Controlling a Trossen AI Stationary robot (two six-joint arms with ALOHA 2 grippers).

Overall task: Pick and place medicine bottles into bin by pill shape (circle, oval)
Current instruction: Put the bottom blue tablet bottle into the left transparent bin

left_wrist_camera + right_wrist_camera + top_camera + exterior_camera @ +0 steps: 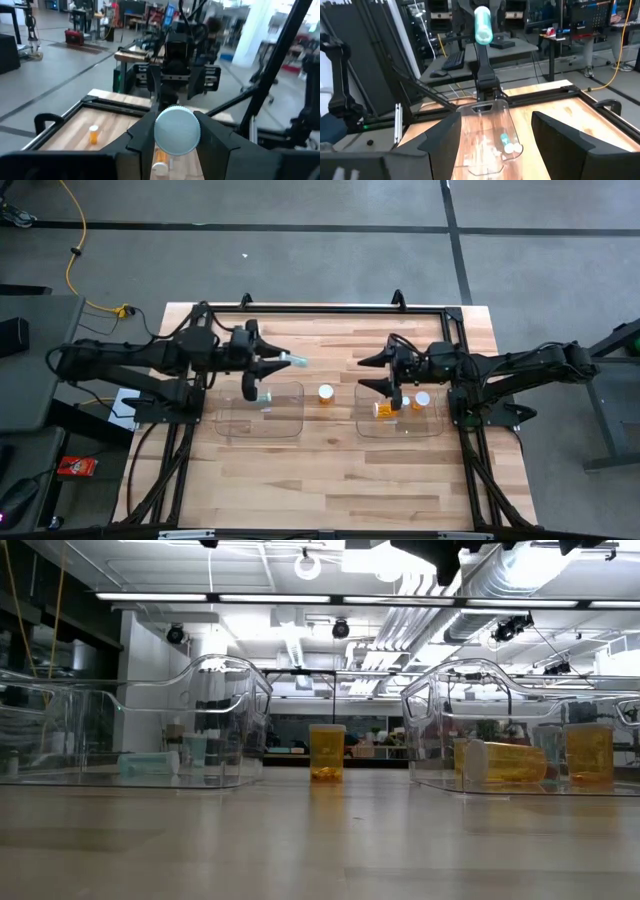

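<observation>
- Wooden boards are making up the table (330,470), with grey floor all around it.
- Two clear bins are sitting side by side on it.
- One orange bottle (326,393) is standing between the bins.
- The left bin (261,420) is holding pale teal bottles (160,763).
- The right bin (400,423) is holding orange bottles (505,762).
- The left gripper (283,360) is reaching out over its bin, squeezing a pale teal bottle (483,25) with a white cap.
- The right gripper (372,373) is hanging over the right bin, fingers apart and holding nothing.
- Pill shapes inside the bottles are too small to make out.
</observation>
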